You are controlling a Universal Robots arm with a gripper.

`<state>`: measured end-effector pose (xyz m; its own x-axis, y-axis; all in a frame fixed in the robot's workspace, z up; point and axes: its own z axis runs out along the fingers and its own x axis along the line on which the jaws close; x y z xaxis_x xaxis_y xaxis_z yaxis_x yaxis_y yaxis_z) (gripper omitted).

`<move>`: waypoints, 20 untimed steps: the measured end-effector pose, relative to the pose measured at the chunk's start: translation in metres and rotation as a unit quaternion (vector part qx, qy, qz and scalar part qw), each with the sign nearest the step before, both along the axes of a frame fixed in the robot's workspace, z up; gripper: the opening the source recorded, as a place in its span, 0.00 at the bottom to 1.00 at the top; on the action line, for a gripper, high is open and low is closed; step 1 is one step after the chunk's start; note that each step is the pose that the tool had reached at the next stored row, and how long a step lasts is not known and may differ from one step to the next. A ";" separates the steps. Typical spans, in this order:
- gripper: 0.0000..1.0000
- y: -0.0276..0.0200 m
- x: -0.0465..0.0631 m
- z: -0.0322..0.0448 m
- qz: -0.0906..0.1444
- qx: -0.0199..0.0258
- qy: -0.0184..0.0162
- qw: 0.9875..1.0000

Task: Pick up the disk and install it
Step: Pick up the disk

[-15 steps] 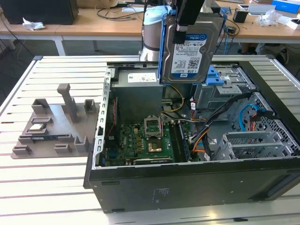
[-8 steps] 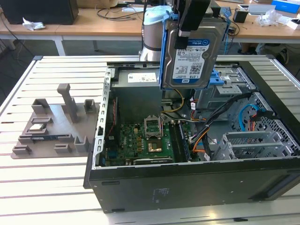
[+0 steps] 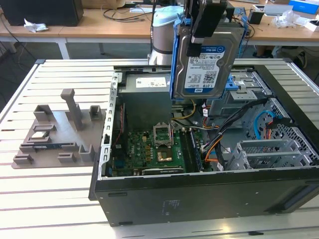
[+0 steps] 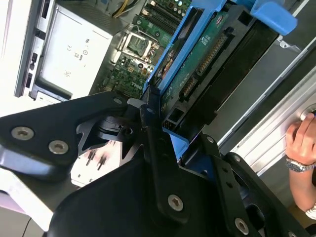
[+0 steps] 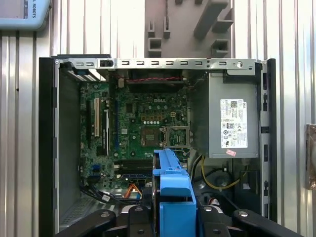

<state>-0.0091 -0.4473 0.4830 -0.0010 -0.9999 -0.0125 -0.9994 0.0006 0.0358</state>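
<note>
In the exterior view's upper centre the disk is held upright, clamped between the fingers of the gripper, clear above the open case; silver, white-and-blue label, blue bracket edges.

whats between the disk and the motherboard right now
Nothing solid: in the exterior view the disk, held by the gripper, hangs above the open case, with air and loose cables over the motherboard.
</note>
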 end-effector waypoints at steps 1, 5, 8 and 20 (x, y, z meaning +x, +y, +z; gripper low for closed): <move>0.37 -0.0040 0.000 -0.0003 0.000 0.000 0.000 1.000; 0.37 -0.0102 0.000 -0.0006 0.000 0.000 0.000 1.000; 0.37 -0.0144 0.000 -0.0008 0.000 0.000 0.000 1.000; 0.37 -0.0325 0.000 -0.0021 0.000 0.000 0.000 1.000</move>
<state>-0.0091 -0.4799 0.4808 -0.0011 -0.9999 -0.0125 -0.9994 0.0006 0.0359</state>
